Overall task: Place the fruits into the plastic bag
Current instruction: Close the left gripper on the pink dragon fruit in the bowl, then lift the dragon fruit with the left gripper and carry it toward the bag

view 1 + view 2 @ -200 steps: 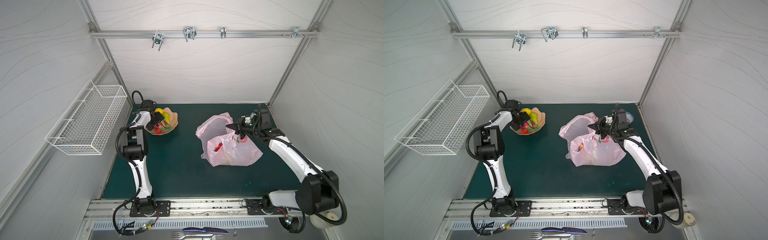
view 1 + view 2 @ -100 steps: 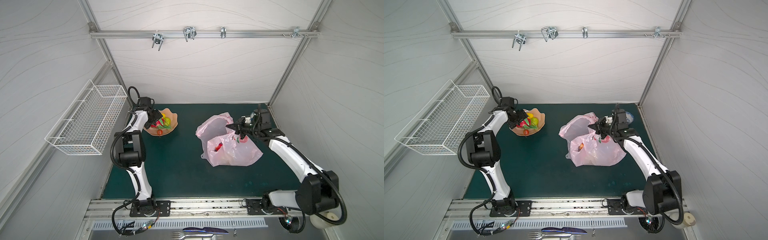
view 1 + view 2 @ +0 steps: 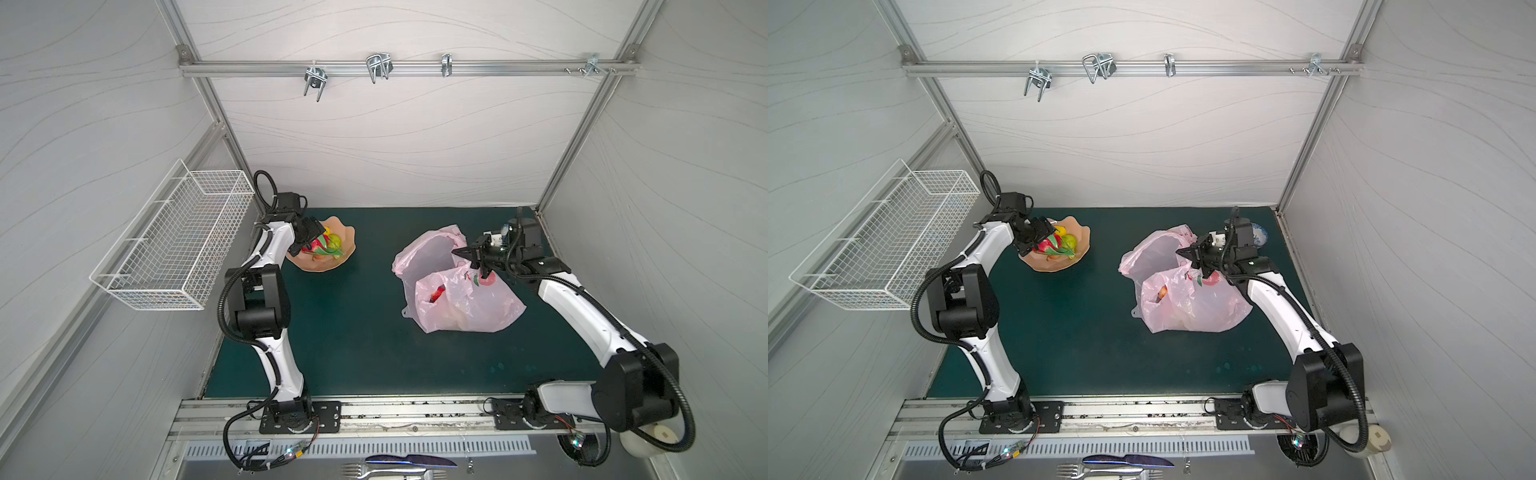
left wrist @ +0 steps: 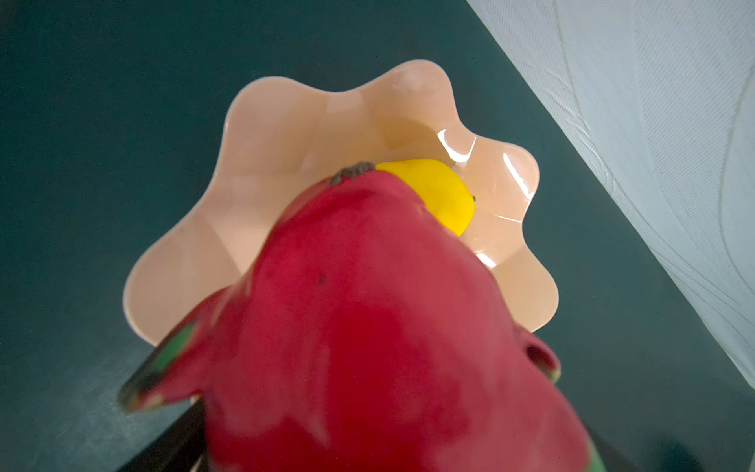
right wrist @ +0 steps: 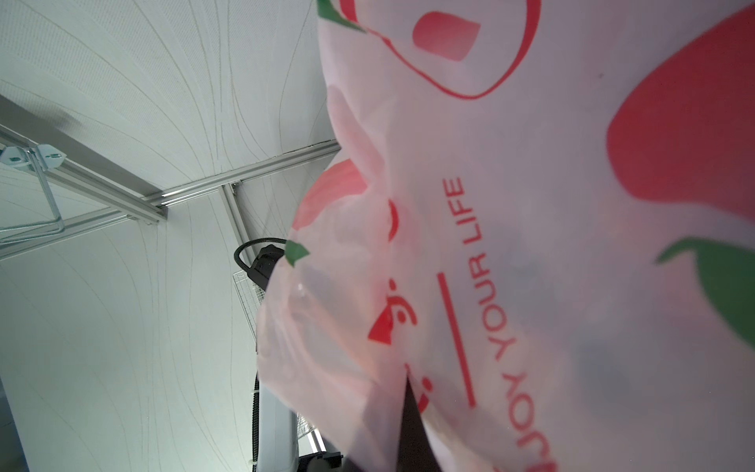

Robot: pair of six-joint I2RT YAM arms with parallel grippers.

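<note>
In the left wrist view the dragon fruit [image 4: 367, 327] is blurred, runs past the picture's edge and hides most of the lemon [image 4: 433, 192]. The right gripper's fingertips show in front of the plastic bag.

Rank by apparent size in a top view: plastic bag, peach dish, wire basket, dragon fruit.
1. wire basket, though it hangs nearer the camera
2. plastic bag
3. peach dish
4. dragon fruit, partly hidden by the left gripper

mat [image 3: 353, 316] open between dish [image 3: 345, 253] (and bag [image 3: 469, 307])
</note>
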